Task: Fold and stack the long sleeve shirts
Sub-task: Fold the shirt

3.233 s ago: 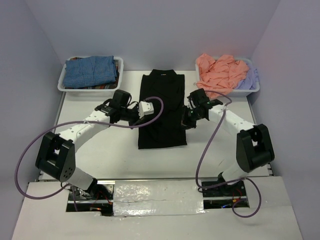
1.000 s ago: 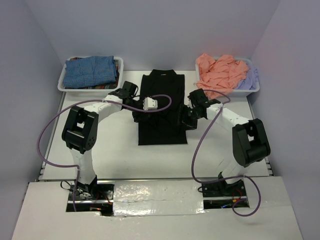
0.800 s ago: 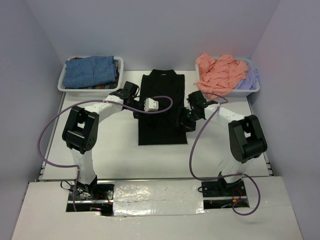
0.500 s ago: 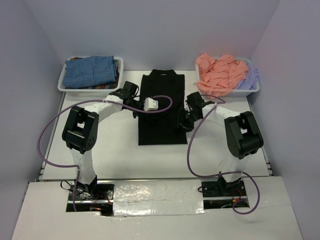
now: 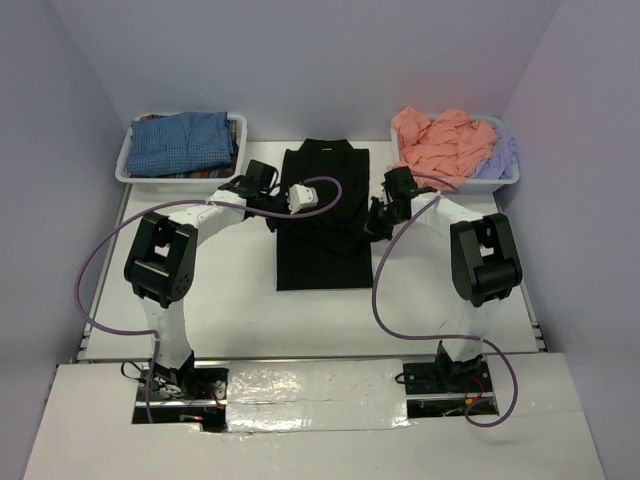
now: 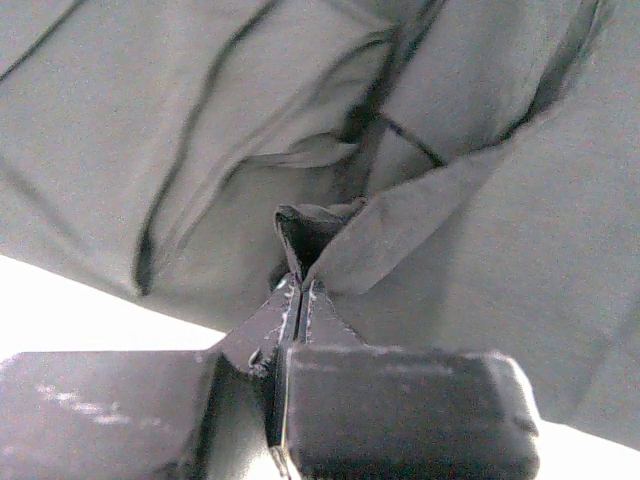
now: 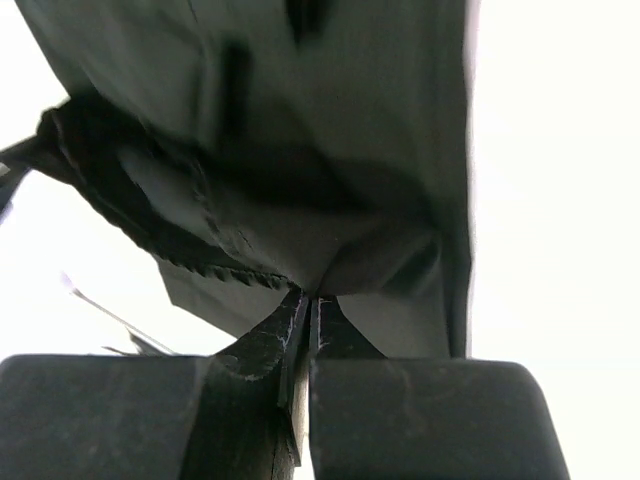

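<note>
Black shirt (image 5: 322,215) lies flat at the middle of the table (image 5: 220,290). Left gripper (image 6: 298,292) and right gripper (image 7: 306,300) each clamp its cloth. Recommended: open both grippers and let go of the cloth, keeping the fold square.

The black shirt (image 5: 325,255) is matt, creased cloth.

Table (image 5: 230,310): white, spread beneath the left pincer (image 5: 272,212) and right pincer (image 5: 372,228). Walls (image 5: 300,70): pale lavender, set beyond and to either side of both pincers. Left bin (image 5: 122,168), right bin (image 5: 508,178): white, placed beyond each pincer. Evenly lit.
</note>
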Controlling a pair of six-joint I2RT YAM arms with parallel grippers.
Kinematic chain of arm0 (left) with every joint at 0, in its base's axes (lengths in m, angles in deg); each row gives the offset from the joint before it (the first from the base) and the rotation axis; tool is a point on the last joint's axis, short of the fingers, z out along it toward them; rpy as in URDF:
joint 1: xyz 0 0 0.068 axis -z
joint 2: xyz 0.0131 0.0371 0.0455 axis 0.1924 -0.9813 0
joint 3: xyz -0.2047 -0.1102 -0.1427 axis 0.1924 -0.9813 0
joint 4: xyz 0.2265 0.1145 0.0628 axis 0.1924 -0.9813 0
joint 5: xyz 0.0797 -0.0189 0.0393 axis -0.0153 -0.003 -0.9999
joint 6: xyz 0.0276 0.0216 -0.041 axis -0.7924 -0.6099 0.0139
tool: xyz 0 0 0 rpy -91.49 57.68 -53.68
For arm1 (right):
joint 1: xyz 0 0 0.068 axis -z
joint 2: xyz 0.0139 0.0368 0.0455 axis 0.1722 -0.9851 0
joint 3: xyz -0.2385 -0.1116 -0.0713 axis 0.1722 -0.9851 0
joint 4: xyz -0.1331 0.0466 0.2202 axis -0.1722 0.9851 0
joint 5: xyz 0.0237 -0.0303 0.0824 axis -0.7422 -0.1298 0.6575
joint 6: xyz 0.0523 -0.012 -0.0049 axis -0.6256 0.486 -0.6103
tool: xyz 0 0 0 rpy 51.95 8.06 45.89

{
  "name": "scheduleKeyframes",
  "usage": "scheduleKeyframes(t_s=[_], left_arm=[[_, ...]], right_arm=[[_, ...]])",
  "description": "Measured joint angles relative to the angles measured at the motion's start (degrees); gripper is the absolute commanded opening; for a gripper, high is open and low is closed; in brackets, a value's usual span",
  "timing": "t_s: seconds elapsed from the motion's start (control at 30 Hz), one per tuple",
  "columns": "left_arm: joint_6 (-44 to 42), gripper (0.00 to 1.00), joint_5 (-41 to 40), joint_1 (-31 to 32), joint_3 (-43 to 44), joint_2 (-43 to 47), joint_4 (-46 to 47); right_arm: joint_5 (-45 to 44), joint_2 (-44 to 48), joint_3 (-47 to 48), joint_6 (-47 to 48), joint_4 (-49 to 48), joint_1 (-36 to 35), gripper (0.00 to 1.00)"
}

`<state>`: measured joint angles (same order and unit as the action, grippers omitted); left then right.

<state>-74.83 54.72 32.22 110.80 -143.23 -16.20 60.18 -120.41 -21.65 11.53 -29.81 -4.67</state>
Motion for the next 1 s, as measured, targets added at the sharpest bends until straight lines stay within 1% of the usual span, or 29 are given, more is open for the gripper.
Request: scheduleKeyframes(t_s=[0.23, 0.33, 0.43, 0.47, 0.5, 0.53, 0.57, 0.6, 0.63, 0.83, 0.9, 0.93, 1.0], left_arm=[[8.02, 0.0, -6.23, -0.09, 0.02, 0.0, 4.11], [10.05, 0.0, -8.09, -0.2, 0.02, 0.0, 4.83], [12.41, 0.0, -10.21, -0.2, 0.02, -0.04, 5.46], [12.85, 0.0, -10.71, -0.2, 0.02, -0.09, 5.6], [13.46, 0.02, -11.21, -0.2, 0.02, -0.13, 5.77], [13.9, 0.04, -11.54, -0.2, 0.02, -0.24, 5.92], [14.23, 0.08, -11.82, -0.2, 0.02, -0.37, 6.03], [14.51, 0.13, -12.04, -0.2, 0.02, -0.55, 6.12], [14.86, 0.16, -12.22, -0.2, 0.02, -0.7, 6.16], [17.27, 0.23, -14.05, -0.2, 0.02, -1.68, 6.36], [18.25, 0.31, -15.34, -0.2, 0.02, -2.12, 6.4], [18.62, 0.37, -16.2, -0.2, 0.02, -2.29, 6.54], [19.3, 0.41, -17.68, -0.2, 0.02, -2.54, 6.73]], right_arm=[[0.81, -3.65, 7.02, -0.79, 0.72, 3.1, 0.01], [1.75, -5.31, 8.81, -1.62, 0.92, 4.0, 0.06], [2.89, -8.02, 11.15, -2.19, 1.4, 4.79, 0.15], [3.39, -9.31, 12.44, -2.16, 1.68, 4.98, 0.19], [3.74, -10.91, 13.9, -2.16, 2.03, 5.11, 0.24], [3.8, -11.43, 14.32, -2.21, 2.03, 5.11, 0.24], [4.04, -12.37, 15.19, -2.03, 2.45, 5.11, 0.26], [4.15, -13.03, 15.76, -2.01, 2.6, 5.09, 0.29], [4.22, -13.4, 16.09, -1.92, 2.75, 5.09, 0.34], [3.85, -13.57, 17.0, -2.12, 4.04, 5.27, 0.34], [3.37, -13.57, 17.75, -2.29, 4.87, 5.27, 0.34], [2.86, -13.57, 18.29, -2.36, 5.42, 5.27, 0.34], [2.08, -13.57, 19.04, -2.58, 6.1, 5.25, 0.35]])
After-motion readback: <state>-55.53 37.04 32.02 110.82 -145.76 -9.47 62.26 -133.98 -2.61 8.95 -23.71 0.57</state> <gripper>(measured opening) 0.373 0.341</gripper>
